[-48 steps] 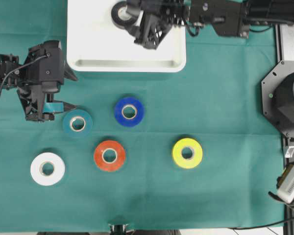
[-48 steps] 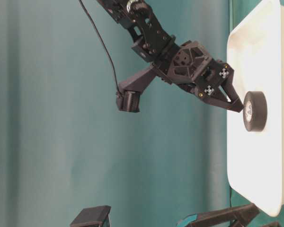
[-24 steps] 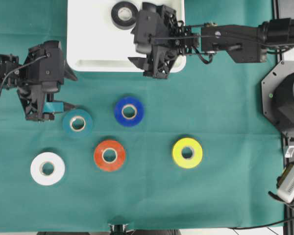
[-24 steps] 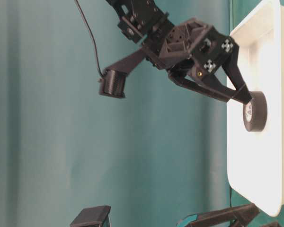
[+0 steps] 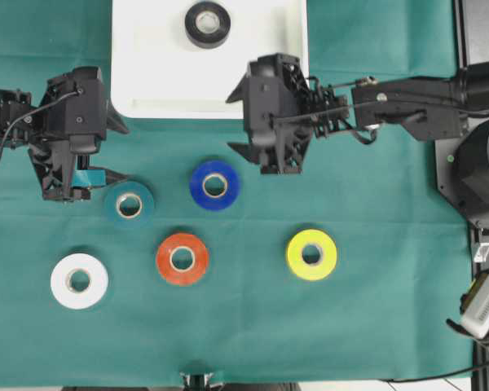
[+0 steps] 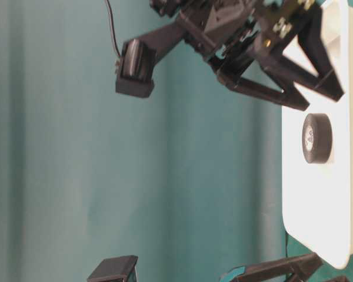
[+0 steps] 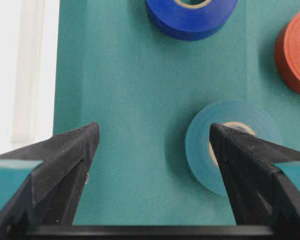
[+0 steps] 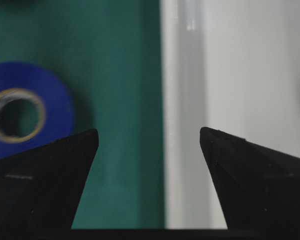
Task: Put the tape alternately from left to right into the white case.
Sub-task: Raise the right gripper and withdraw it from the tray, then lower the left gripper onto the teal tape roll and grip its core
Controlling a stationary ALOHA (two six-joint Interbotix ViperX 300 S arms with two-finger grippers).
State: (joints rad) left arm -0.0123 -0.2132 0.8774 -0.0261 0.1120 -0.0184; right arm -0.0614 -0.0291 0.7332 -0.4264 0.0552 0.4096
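Right end effector [image 5: 246, 120] empty, jaws spread, over white case [image 5: 147, 73] front rim, arm reaching in from right. Black tape [image 5: 208, 24] lies in case (far side). Left end effector [image 5: 118, 151] spread beside teal tape [image 5: 129, 204].

I see a table covered by a green cloth [image 5: 375, 326]. The white case [image 5: 147, 73] lies on the cloth at the far edge, left of centre. Five tape rolls lie flat on the cloth, all apart from one another: teal [image 5: 129, 204] and blue [image 5: 214, 185] nearest the case, red-orange [image 5: 182, 259] and yellow [image 5: 311, 254] closer to the near edge, and white [image 5: 79, 280] toward the near left corner.
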